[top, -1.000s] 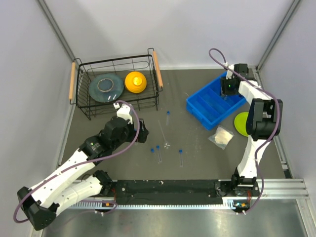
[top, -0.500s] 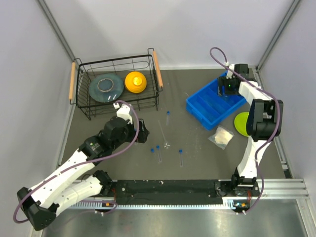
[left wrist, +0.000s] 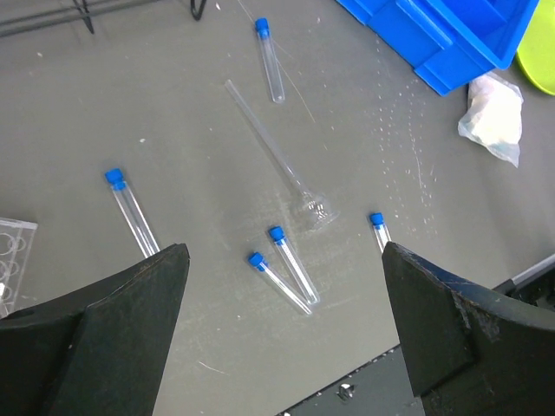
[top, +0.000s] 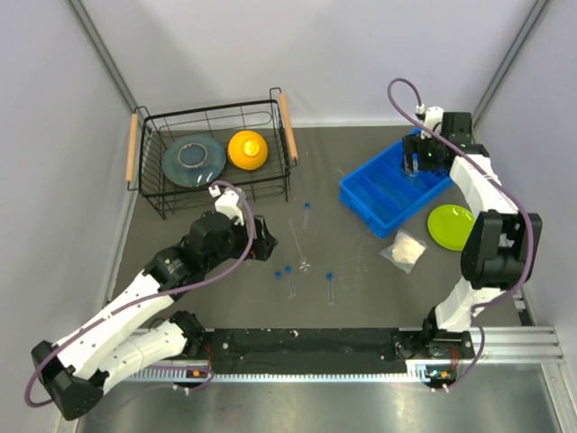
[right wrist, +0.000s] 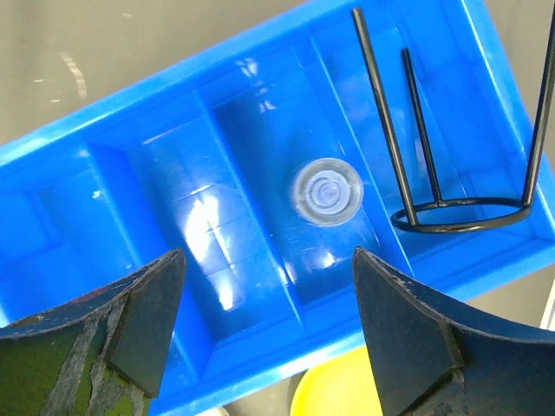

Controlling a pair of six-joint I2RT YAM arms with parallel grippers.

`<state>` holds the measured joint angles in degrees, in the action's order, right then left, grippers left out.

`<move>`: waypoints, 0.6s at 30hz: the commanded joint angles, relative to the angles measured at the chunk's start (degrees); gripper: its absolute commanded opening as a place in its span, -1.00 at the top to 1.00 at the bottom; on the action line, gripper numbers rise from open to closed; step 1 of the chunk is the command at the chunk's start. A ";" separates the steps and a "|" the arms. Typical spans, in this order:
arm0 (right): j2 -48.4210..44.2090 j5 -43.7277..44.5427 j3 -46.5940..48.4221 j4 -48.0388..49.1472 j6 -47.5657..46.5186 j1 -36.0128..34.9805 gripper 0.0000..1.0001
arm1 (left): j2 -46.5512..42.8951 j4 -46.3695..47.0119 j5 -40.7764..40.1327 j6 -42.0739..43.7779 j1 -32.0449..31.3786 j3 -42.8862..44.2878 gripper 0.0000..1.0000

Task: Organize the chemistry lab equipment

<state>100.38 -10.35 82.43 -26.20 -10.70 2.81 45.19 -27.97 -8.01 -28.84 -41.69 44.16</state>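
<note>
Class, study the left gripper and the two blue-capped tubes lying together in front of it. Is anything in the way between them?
Nothing visible. The left gripper is open and aimed at the two tubes, with only free space between. A thin glass piece lies beside them, not across them.

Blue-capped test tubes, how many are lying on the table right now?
5, in the left wrist view: far tube alone at the top; left tube at mid-left; centre tube beside its neighbour; right tube, lower end hidden. More may be hidden.
</note>
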 commanded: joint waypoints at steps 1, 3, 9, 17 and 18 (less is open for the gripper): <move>-8.96 -9.14 -1.39 -3.67 -5.90 0.36 -0.56 | 3.58 3.35 3.88 -2.27 0.56 3.30 -0.98; -13.44 -15.12 -3.32 -4.39 -8.46 0.36 -0.57 | 5.96 4.32 5.28 -2.80 0.56 4.18 -0.98; -24.69 -31.03 -12.02 -4.83 -9.08 0.27 -0.57 | 14.04 4.50 9.76 -2.45 0.65 8.48 -0.95; -34.02 -44.83 -22.49 -4.48 -10.04 0.35 -0.57 | 26.26 -0.59 10.30 -1.13 0.65 15.77 -0.86; -34.46 -45.11 -23.19 -4.22 -10.13 0.27 -0.57 | 27.05 -1.64 9.69 -1.13 0.65 16.48 -0.86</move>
<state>68.60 -46.63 61.71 -31.40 -19.33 2.81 69.34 -26.87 1.76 -30.70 -41.21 56.49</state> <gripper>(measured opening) 0.786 0.938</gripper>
